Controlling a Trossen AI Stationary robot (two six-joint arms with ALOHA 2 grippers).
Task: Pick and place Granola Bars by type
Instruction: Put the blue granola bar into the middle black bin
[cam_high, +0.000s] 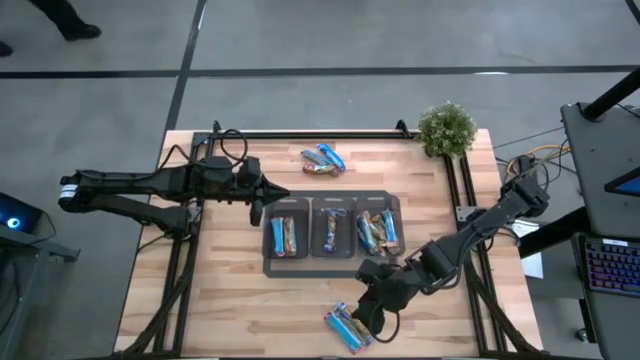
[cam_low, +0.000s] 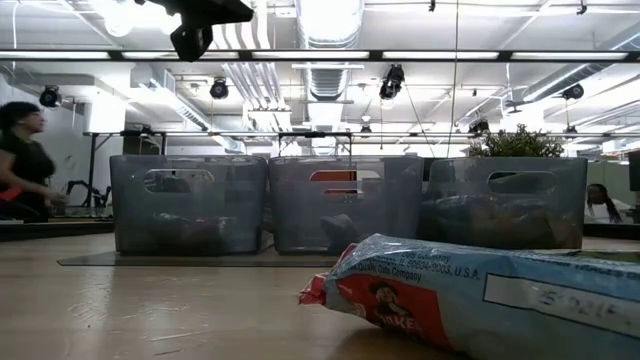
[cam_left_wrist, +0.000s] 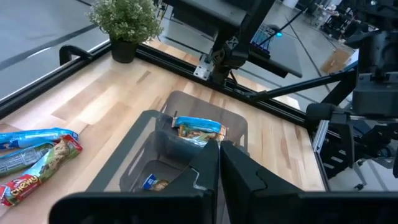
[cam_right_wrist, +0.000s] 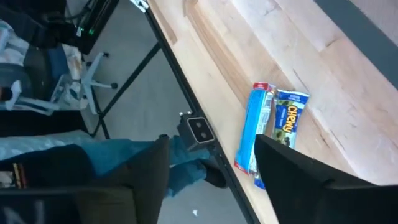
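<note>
Two granola bars, a light blue one (cam_right_wrist: 256, 127) and a dark blue one (cam_right_wrist: 287, 121), lie flat side by side near the table's near edge (cam_high: 346, 327); the low view shows the light blue wrapper (cam_low: 480, 295) up close. My right gripper (cam_high: 372, 316) (cam_right_wrist: 211, 142) hovers open well above and right of them. More bars lie at the far side (cam_high: 322, 158) (cam_left_wrist: 31, 158) and inside three grey bins (cam_high: 268, 236) on a tray. My left gripper (cam_high: 262, 206) (cam_left_wrist: 219, 152) is shut and empty, beside the left bin.
A small potted plant (cam_high: 446, 128) stands at the far right corner. Black rails frame the table's far, left and right sides. Bare wood lies to the left and near side of the tray. A person (cam_low: 20, 160) shows in the room behind.
</note>
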